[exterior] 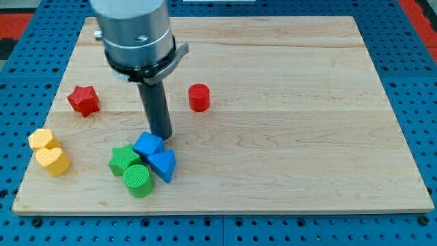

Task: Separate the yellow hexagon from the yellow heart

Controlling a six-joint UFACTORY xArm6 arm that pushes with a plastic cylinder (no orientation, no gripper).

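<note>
Nearest the view's bottom, the green cylinder (138, 181) is sitting beside the green star (123, 161), blue triangle (164, 165) and blue cube (147, 145). Left of that cylinder, near the board's (307, 157) edge, the yellow heart (52, 160) and yellow hexagon (41, 140) are touching; both are looking light, rigid and smooth, likely sliding easily when pushed between them. No claw is showing; my tip (162, 139) is resting just behind the blue cube. Farther back are lying the red star (84, 100) and red cylinder (199, 97).

yellow hexagon (41, 139) touching yellow heart (53, 160), tool tip (162, 139) just behind blue cube (147, 145)
</note>
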